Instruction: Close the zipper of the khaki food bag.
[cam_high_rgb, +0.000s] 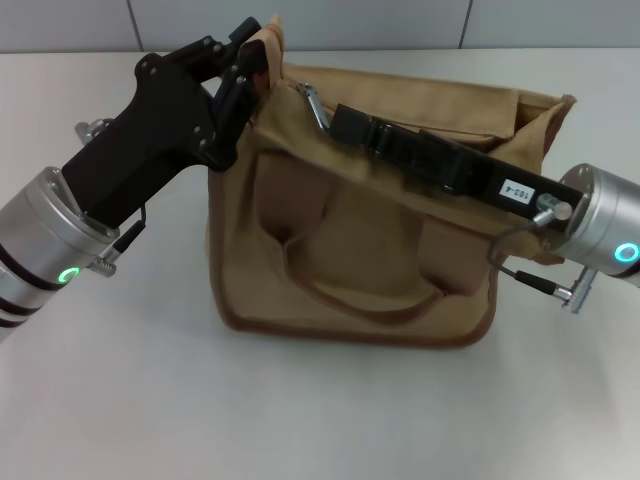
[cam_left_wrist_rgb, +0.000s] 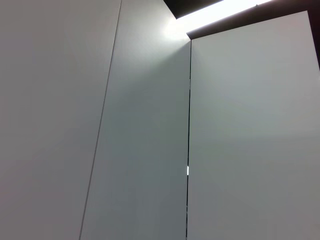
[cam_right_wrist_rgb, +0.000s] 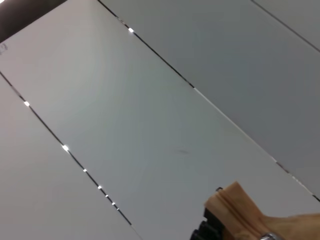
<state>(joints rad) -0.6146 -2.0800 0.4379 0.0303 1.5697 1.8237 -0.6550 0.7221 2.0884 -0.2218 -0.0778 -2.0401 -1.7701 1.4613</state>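
Note:
The khaki food bag (cam_high_rgb: 350, 240) stands upright on the white table in the head view, one handle strap hanging down its front. My left gripper (cam_high_rgb: 250, 62) is at the bag's top left corner, shut on the fabric end that sticks up there. My right gripper (cam_high_rgb: 338, 118) reaches from the right across the bag's top, closing on the silver pull tab (cam_high_rgb: 315, 104) of the zipper near the left end. The zipper line behind it is hidden by the right gripper's body. The right wrist view shows the fabric end (cam_right_wrist_rgb: 235, 210). The left wrist view shows only wall panels.
The white table (cam_high_rgb: 320, 410) spreads around the bag. A grey panelled wall (cam_high_rgb: 400, 20) runs behind the table's far edge. The right arm's cable (cam_high_rgb: 520, 270) hangs by the bag's right side.

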